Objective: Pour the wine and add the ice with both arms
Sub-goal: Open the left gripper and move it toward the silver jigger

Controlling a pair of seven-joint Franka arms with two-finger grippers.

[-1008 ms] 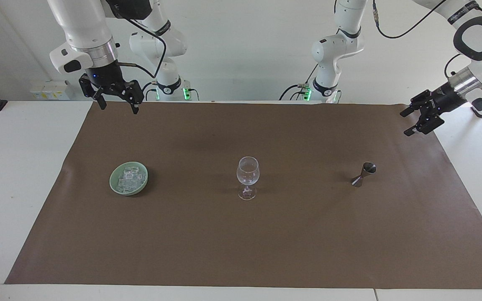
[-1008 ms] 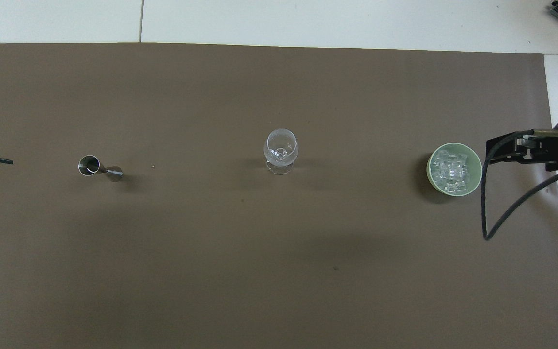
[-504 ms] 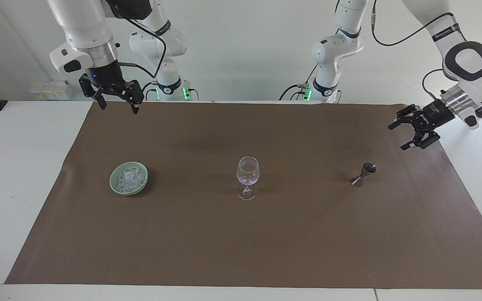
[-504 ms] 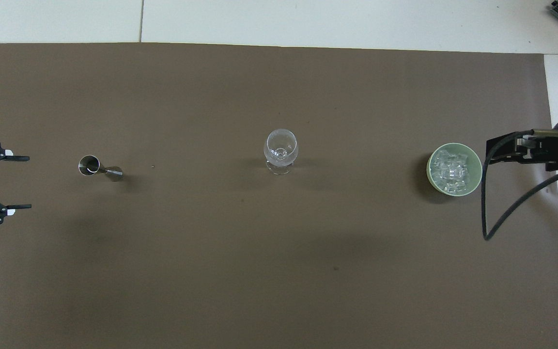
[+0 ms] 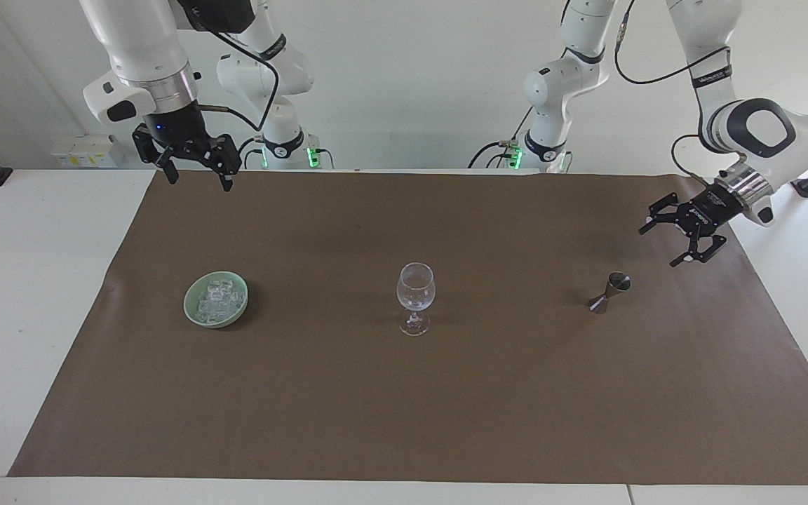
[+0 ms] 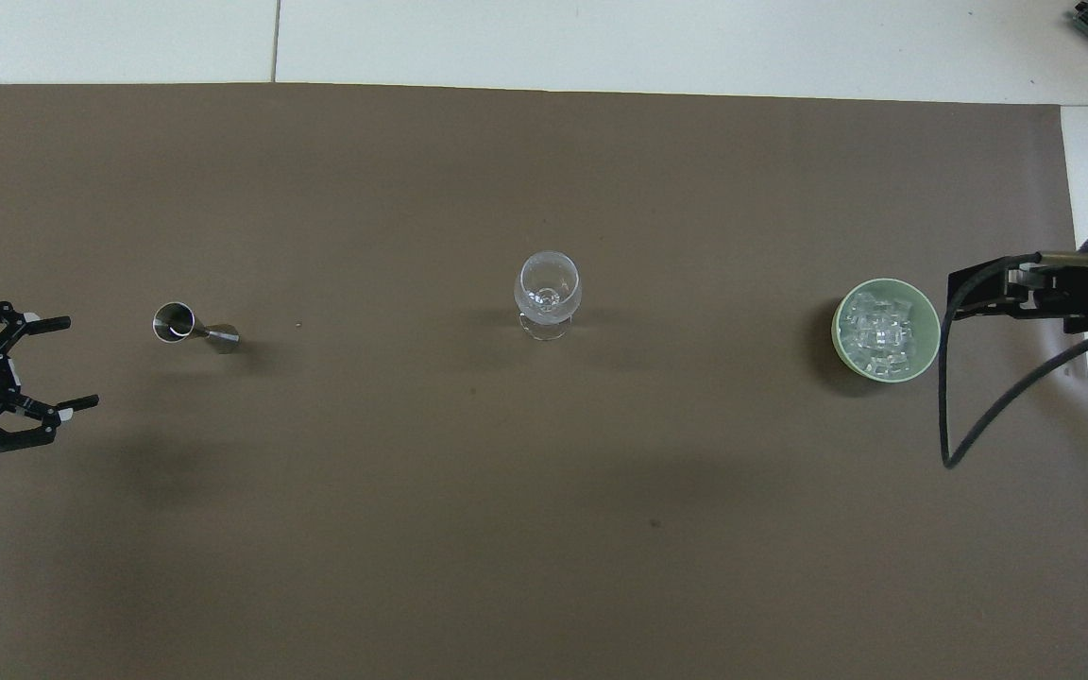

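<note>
A white desk (image 5: 18, 294) carries a wide brown paper mat (image 5: 446, 393), and a plain white wall stands at the robots' end of it. Three things stand in one row across the mat, well apart from each other. At the right arm's end there is a green bowl (image 5: 189, 313) with the ice (image 5: 218, 298) heaped inside it, small clear cubes. In the middle stands an upright wine glass (image 5: 415, 297), and I see no wine in it. At the left arm's end stands a small metal jigger (image 5: 610, 292), upright with its open cup on top.

The left end effector (image 5: 669, 242) hangs low over the mat near the jigger, more toward the left arm's end of the desk. It is tilted down toward the jigger, its fingers are spread wide, and it holds nothing. It does not touch the jigger. The right end effector (image 5: 198, 179) waits high over the mat at the right arm's end, also with fingers spread and empty. It is well apart from the bowl.

I judge that the task is at its first step: the left arm is reaching for the jigger, and nothing is poured or added yet. The next move asks the left end effector to bring its open fingers around the narrow waist of the jigger and to close there. The jigger is small and stands on a narrow foot, so I think a touch from one finger alone could tip it over.
</note>
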